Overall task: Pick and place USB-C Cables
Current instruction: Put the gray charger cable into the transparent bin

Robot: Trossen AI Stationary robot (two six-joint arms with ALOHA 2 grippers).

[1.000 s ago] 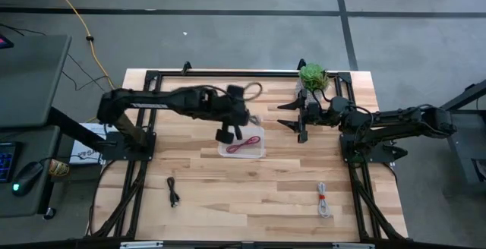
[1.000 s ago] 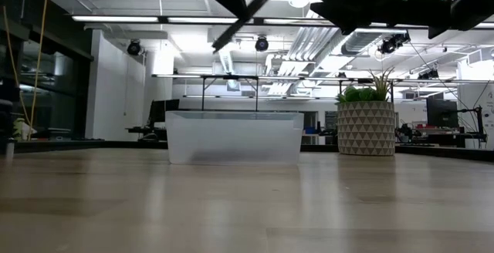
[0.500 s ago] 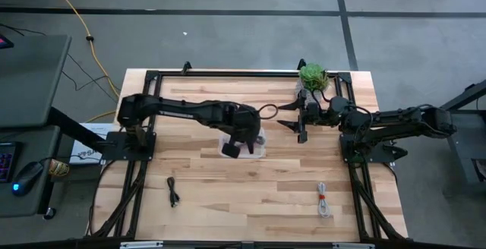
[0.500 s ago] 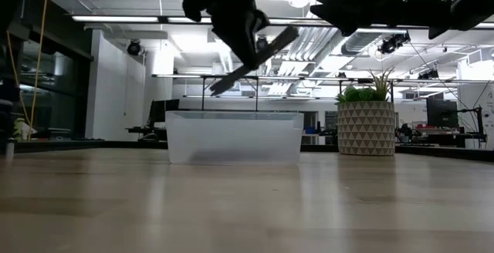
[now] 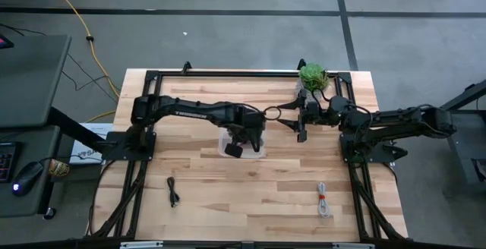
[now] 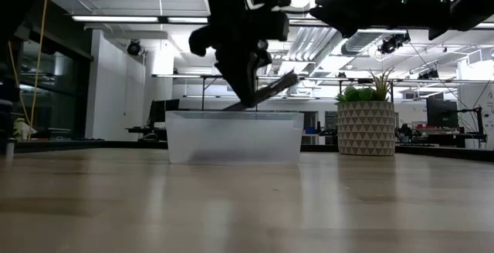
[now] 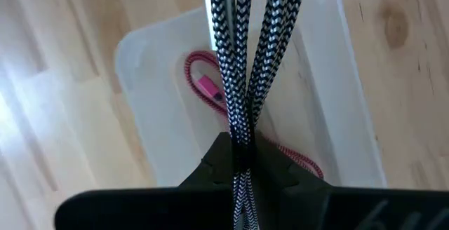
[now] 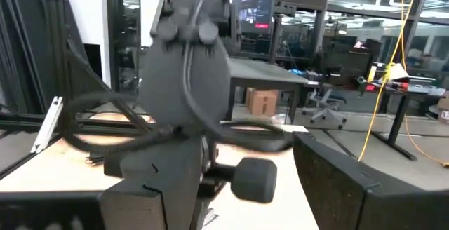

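Note:
My left gripper (image 7: 242,156) hangs over the clear plastic bin (image 5: 258,151), pointing steeply down, shut on the grey braided cable (image 7: 247,62). The dark red cable (image 7: 202,88) lies coiled on the bin's floor under it. In the low view the gripper (image 6: 245,68) stands just above the bin (image 6: 234,137). A black cable (image 5: 173,192) lies on the table at the near left. A white cable with a red tie (image 5: 324,200) lies at the near right. My right gripper (image 5: 301,125) waits open, held level, to the right of the bin. My left gripper pinches several strands of the grey cable's bundle (image 7: 240,135) together between its two fingers. The fingers come from above, slanting steeply down, and the strands lie crosswise to them, sticking out on both sides of the fingertips. The bundle (image 6: 266,92) slants down with its low end at the bin's rim.
A green plant in a patterned pot (image 5: 312,77) stands at the far edge, close behind my right gripper. A black frame rail (image 5: 228,73) runs along the far edge of the wooden table (image 5: 250,196). The near half of the table holds only the two loose cables.
My left gripper has come down toward the bin and a little toward the table's right and near edges, tipping to point more steeply downward. It stays shut on the grey cable, whose low end has sunk from well above the bin to rim height.

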